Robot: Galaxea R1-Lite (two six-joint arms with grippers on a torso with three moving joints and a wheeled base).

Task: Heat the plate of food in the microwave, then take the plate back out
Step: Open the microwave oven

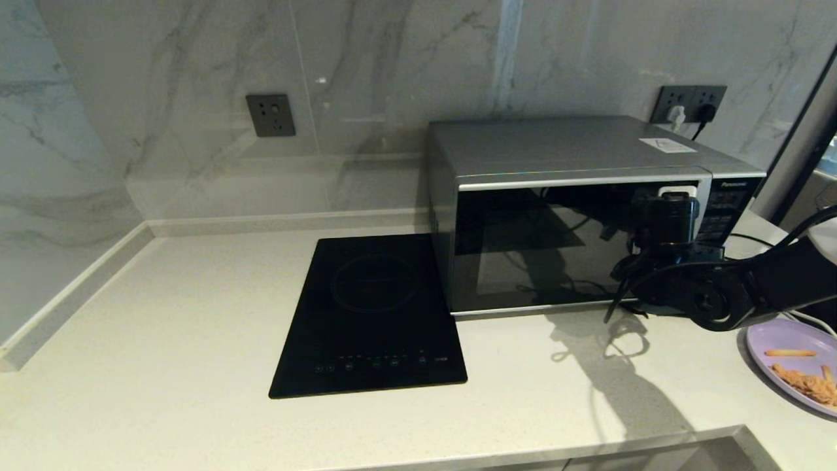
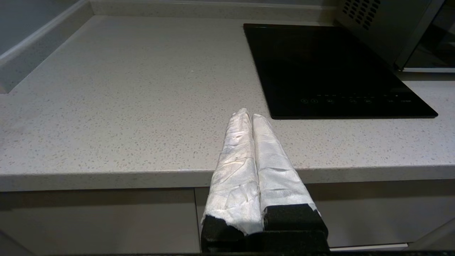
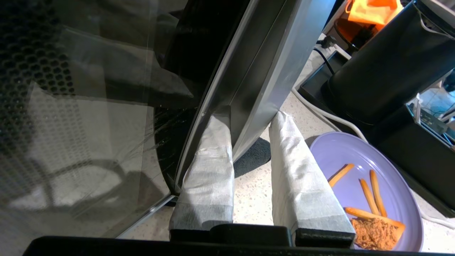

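The plate of food (image 1: 794, 363) sat on the counter (image 1: 163, 340), right of the closed microwave (image 1: 575, 216). I had the right gripper (image 3: 249, 122) parted, straddling the door handle (image 3: 261, 74); next, I judged, clamp and pull. The left gripper (image 2: 247, 115) idled, pressed together and empty.

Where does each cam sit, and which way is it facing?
Head: on the head, looks forward and down at counter, hob, microwave; right arm shows.
Left wrist: behind the left tool, low at the counter edge, facing the hob; shut fingers show.
Right wrist: behind the right tool, facing the microwave handle, fingers astride it; plate beside.
Shared: head and right wrist both show the plate.
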